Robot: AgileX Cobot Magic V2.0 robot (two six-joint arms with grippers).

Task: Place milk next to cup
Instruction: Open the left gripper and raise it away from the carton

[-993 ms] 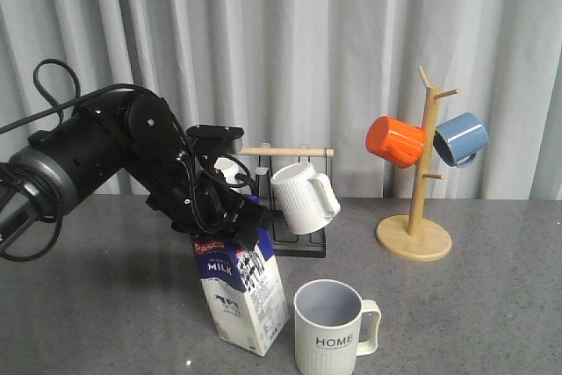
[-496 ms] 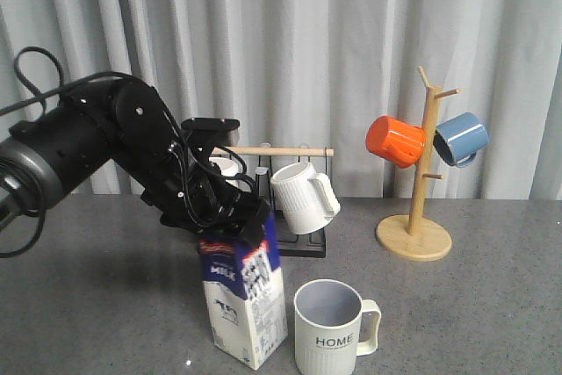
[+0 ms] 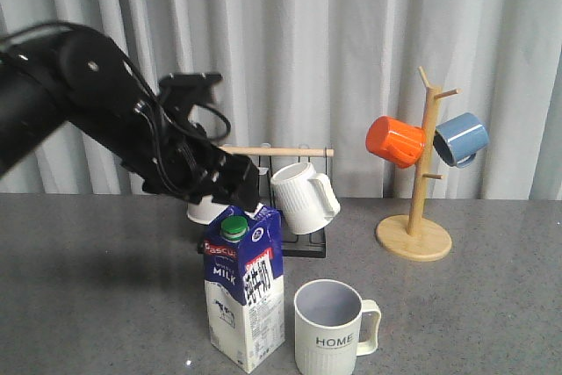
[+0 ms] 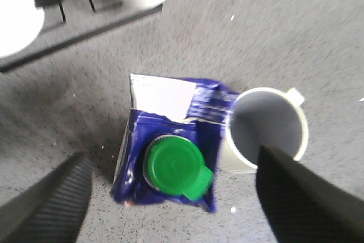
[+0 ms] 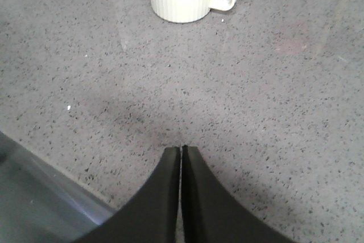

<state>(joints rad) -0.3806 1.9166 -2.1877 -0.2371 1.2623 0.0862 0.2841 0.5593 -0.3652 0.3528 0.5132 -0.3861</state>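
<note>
**Milk carton stands free beside the HOME mug**

The left gripper (image 4: 170,197) is spread wide, its two fingers (image 4: 48,206) apart on either side of the milk carton (image 3: 245,292) and above it, touching nothing. The right gripper (image 5: 181,186) is pressed closed on nothing, low over the bare grey speckled table (image 5: 273,101).

Count: one milk carton, one cream HOME mug (image 3: 332,327), two white mugs on the black rack (image 3: 299,239) (one (image 3: 304,197) plain to see, the other (image 3: 208,210) mostly hidden behind the left arm), and one orange mug (image 3: 395,140) and one blue mug (image 3: 460,139) on the wooden mug tree (image 3: 415,217).

The carton is upright on the table, just beside the HOME mug on its left in the front view; the left wrist view shows the two touching or nearly so. It has a dark blue gable top, a white lower body with a cow picture, "MILK" lettering and a green round cap (image 4: 173,166). The mug is ribbed, grey-blue inside, its handle turned away from the carton.
</note>
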